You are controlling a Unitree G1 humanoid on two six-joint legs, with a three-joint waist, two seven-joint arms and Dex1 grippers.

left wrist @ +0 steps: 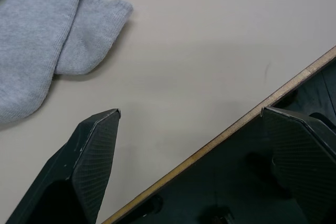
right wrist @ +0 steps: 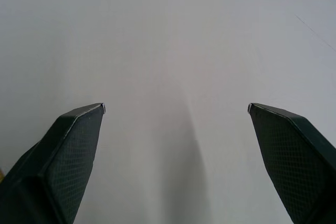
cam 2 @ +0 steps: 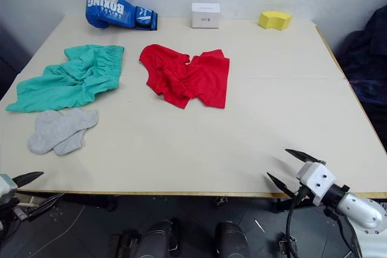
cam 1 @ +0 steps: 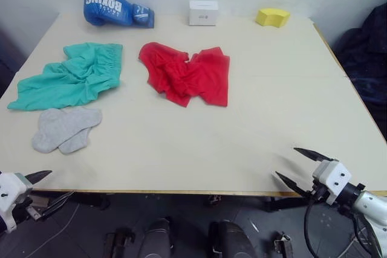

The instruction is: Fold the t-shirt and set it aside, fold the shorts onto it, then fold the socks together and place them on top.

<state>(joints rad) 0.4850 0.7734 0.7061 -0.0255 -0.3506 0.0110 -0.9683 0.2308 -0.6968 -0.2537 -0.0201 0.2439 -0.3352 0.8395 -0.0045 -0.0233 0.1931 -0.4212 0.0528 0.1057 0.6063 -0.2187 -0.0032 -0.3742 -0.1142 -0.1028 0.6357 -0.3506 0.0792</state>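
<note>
A: Where are the grippers waiting?
B: The left gripper (cam 1: 47,186) and the right gripper (cam 1: 303,165) are hovering at the near edge of the bench (cam 1: 254,149), both with fingers spread wide and holding nothing.
A: And the clothes?
B: The socks (cam 1: 63,129) are lying near left, overlapping. Just behind them the shorts (cam 1: 72,77) are lying crumpled. The t-shirt (cam 1: 188,74) is sitting bunched around the middle, further away.

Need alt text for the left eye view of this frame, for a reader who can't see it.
A crumpled red t-shirt lies mid-table, with teal shorts to its left and grey socks nearer the front edge. Both open end effectors, left and right, sit at the near edge. A blue boxing glove, white box and yellow block line the far edge.
</note>
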